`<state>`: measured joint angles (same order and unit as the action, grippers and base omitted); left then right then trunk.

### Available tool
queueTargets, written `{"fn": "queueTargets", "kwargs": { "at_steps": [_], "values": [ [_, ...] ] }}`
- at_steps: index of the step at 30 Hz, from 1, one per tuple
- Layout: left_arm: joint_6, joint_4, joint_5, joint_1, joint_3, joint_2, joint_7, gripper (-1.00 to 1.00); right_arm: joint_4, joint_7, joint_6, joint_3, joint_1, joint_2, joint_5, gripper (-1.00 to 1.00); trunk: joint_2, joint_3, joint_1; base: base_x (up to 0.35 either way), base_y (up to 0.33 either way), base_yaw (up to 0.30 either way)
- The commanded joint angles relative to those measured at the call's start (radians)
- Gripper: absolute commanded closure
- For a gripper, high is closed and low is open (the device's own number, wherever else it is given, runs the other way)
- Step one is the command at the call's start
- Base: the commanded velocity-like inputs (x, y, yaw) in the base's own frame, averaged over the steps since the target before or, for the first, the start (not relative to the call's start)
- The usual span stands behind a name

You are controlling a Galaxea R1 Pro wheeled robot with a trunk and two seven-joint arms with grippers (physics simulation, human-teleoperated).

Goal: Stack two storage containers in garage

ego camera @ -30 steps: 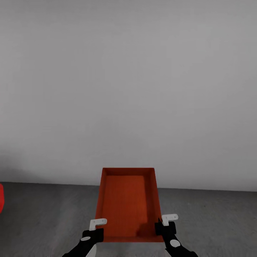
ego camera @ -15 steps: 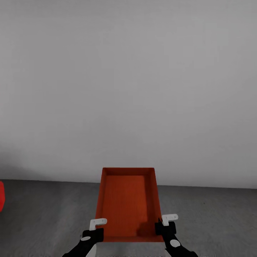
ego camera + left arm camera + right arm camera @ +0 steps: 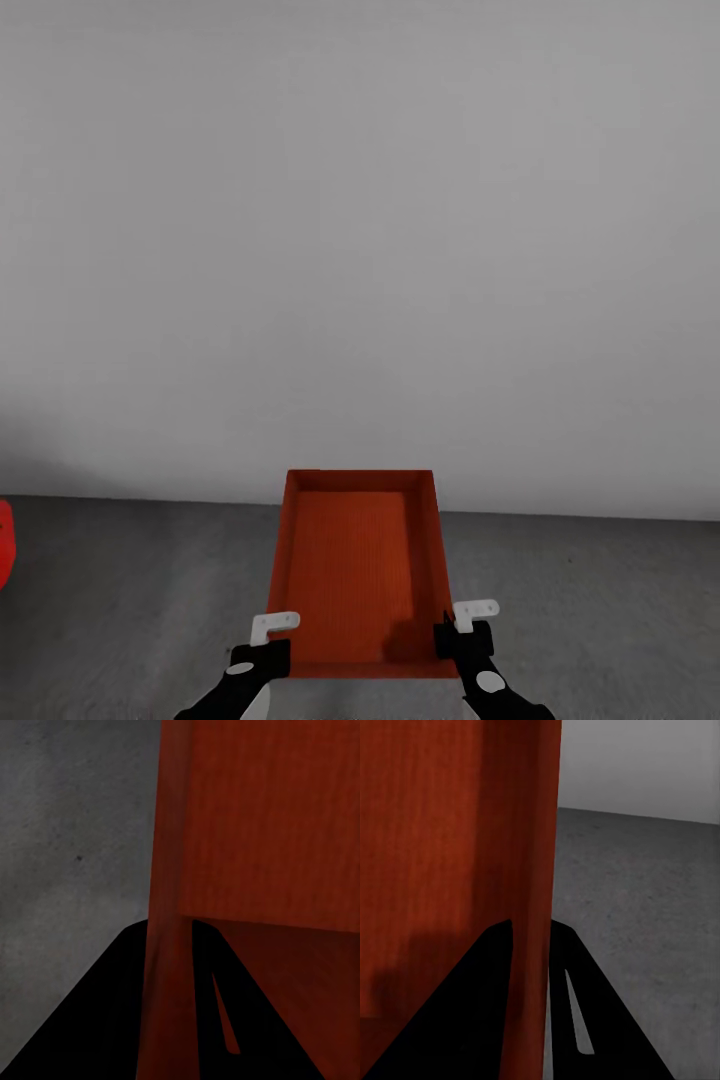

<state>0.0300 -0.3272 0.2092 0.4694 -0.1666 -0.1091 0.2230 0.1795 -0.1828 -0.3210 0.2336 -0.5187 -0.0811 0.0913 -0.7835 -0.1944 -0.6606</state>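
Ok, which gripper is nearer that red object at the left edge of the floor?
Left. The left gripper clamps the orange-red open-top plastic bin's left wall, on the red object's side; the right gripper clamps the right wall.

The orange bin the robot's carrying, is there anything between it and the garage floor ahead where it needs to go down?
Nothing visible. The storage container, held by the left gripper and right gripper, has bare grey floor ahead to the white wall. A red object sits far left.
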Motion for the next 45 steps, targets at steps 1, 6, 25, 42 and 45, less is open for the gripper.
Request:
{"fn": "queueTargets", "kwargs": {
  "at_steps": [1,6,25,42,45],
  "values": [
    [0.004,0.001,0.01,0.0,0.014,0.002,0.033,1.0,0.001,-0.056,-0.087,-0.017,-0.001,0.007,0.008,1.0,-0.001,-0.003,0.0,0.0,0.0,0.0],
    [0.004,0.001,0.01,0.0,0.014,0.002,0.033,1.0,0.002,-0.056,-0.087,-0.017,-0.001,0.007,0.008,1.0,-0.001,-0.011,0.0,0.0,0.0,0.0],
    [0.004,0.001,0.01,0.0,0.014,0.002,0.033,1.0,0.001,-0.055,-0.087,-0.017,-0.001,0.007,0.009,1.0,-0.001,-0.042,0.0,0.0,0.0,0.0],
    [0.004,0.0,0.01,0.0,0.014,0.003,0.033,1.0,0.002,-0.053,-0.087,-0.017,-0.001,0.009,0.008,1.0,-0.043,-0.088,-0.023,0.0,0.0,0.0],
    [0.004,0.0,0.01,0.0,0.014,0.003,0.033,1.0,0.002,-0.052,-0.087,-0.017,-0.001,0.009,0.008,1.0,-0.064,-0.102,-0.035,0.0,0.0,0.0]
  ]
}}
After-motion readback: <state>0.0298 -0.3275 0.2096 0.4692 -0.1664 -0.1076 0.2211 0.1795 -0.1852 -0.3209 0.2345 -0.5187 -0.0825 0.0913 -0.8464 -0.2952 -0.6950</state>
